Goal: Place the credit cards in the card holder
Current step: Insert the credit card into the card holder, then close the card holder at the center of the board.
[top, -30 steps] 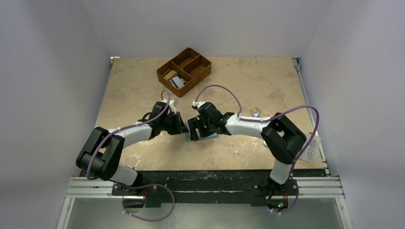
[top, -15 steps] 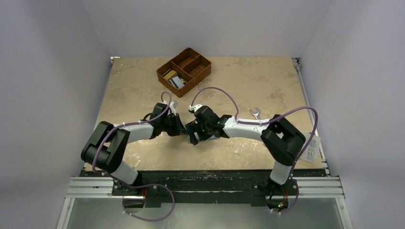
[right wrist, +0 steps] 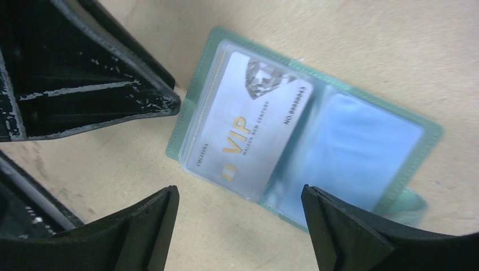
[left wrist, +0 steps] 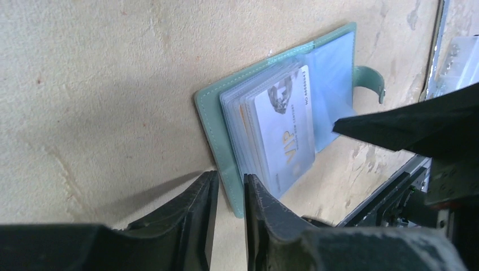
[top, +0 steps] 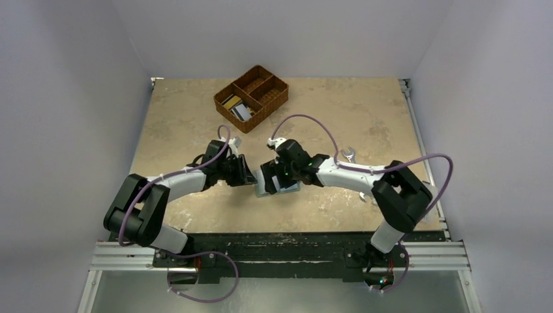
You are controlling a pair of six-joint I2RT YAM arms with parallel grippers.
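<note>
The teal card holder [left wrist: 212,113] lies open on the table, its clear sleeves facing up. A white VIP credit card [left wrist: 285,135] sits in the top sleeve and also shows in the right wrist view [right wrist: 248,130]. My left gripper [left wrist: 227,183] is slightly open at the edge of the holder's teal cover. My right gripper [right wrist: 238,195] is open and empty just above the holder [right wrist: 350,152]. In the top view, both grippers, left [top: 250,177] and right [top: 270,179], meet over the holder [top: 291,188]. More cards [top: 235,106] lie in the wicker basket.
The brown three-compartment wicker basket [top: 251,96] stands at the back centre. A silver wrench [top: 347,154] lies partly under the right arm. A clear plastic box [left wrist: 457,56] sits by the table's right edge.
My right arm has shifted a little to the right and back, its gripper still over the holder. My left gripper has stayed at the holder's edge.
</note>
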